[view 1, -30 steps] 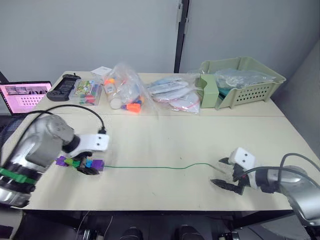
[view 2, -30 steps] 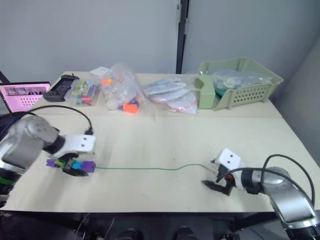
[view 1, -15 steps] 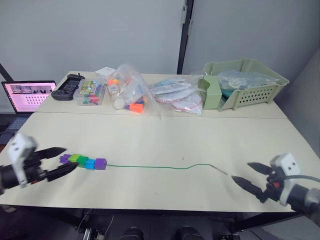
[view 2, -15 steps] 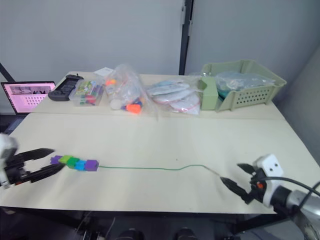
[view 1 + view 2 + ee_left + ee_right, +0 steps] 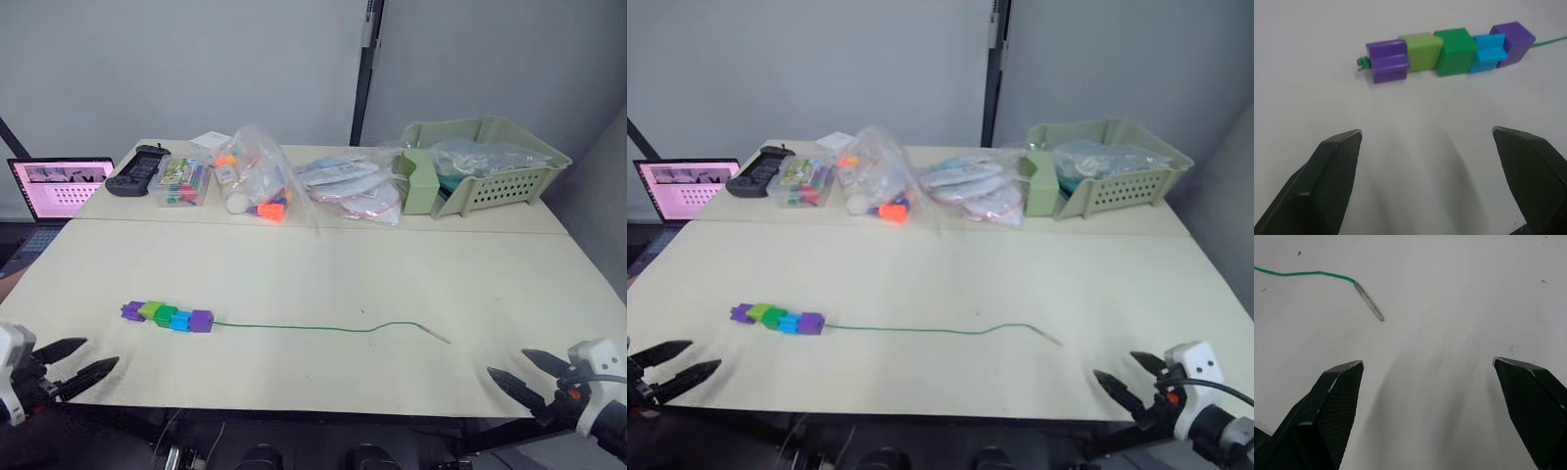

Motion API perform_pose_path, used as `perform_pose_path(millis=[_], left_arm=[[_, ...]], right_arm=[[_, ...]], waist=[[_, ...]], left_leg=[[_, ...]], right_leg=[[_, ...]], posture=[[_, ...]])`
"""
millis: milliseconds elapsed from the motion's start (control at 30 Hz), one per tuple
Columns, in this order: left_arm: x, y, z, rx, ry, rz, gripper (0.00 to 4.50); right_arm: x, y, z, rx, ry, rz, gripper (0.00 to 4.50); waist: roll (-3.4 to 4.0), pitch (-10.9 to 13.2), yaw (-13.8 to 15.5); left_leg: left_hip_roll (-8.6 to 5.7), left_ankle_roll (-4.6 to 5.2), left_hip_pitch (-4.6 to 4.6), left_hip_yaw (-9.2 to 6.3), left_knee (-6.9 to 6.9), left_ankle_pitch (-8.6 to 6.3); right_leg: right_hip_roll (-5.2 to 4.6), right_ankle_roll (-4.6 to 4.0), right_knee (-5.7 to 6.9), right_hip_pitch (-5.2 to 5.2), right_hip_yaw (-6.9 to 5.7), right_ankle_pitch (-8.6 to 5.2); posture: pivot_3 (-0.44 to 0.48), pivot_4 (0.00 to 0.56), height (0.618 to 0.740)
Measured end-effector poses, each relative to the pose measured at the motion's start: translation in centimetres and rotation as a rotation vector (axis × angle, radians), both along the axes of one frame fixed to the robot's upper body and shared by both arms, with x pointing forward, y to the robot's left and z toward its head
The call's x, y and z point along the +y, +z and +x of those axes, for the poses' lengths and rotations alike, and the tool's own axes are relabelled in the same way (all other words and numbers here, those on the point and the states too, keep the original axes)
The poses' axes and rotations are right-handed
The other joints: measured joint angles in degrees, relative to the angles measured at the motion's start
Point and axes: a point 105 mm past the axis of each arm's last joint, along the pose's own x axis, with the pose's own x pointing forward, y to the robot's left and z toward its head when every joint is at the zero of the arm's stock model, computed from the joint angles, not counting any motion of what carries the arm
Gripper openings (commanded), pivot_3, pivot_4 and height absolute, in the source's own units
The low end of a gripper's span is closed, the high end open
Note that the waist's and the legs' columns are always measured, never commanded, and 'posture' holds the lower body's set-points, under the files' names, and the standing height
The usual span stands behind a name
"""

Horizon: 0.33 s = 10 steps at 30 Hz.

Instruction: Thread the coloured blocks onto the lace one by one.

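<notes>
Both pincers stand wide open and hold nothing. The left gripper (image 5: pixel 76 358) hovers at the near left edge of the table (image 5: pixel 323 264), its two black fingers spread apart, with the row of blocks lying ahead of it and untouched. The right gripper (image 5: pixel 524 376) sits at the near right edge, its fingers just as far apart, with the stiff pale tip (image 5: pixel 1369 302) of the lace (image 5: pixel 294 327) lying on the table in front of it, near but apart from it.

The coloured blocks (image 5: pixel 1449 50) lie on the left half of the table in a tight row, touching one another: purple, lime green, dark green, blue, purple. The lace runs through them; its knot (image 5: pixel 1362 63) shows just past the outer purple block, and the cord trails from the other purple block across the table toward the right. No loose block is visible on the near table.

Judged from this, all five blocks seem to be on the lace, so the threading looks complete and the step in hand is to draw the arms clear. To do that well, each arm should pull straight back with its fingers kept spread, staying off the cord so the row is not dragged, and the right one should avoid brushing the tip.
</notes>
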Motion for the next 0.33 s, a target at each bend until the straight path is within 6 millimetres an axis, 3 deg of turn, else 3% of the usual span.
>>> perform_pose_path(millis=[333], left_arm=[[-0.12,-0.19,0.28,-0.01,0.003,0.015,4.5]], right_arm=[[0.09,-0.44,0.09,0.002,0.012,-0.005,4.47]], waist=[[0.01,0.0,0.0]], left_leg=[[0.01,-0.01,-0.04,-0.01,-0.01,-0.01]], right_leg=[[-0.09,0.0,-0.04,-0.01,0.01,0.0]], posture=[[0.0,0.15,0.74]])
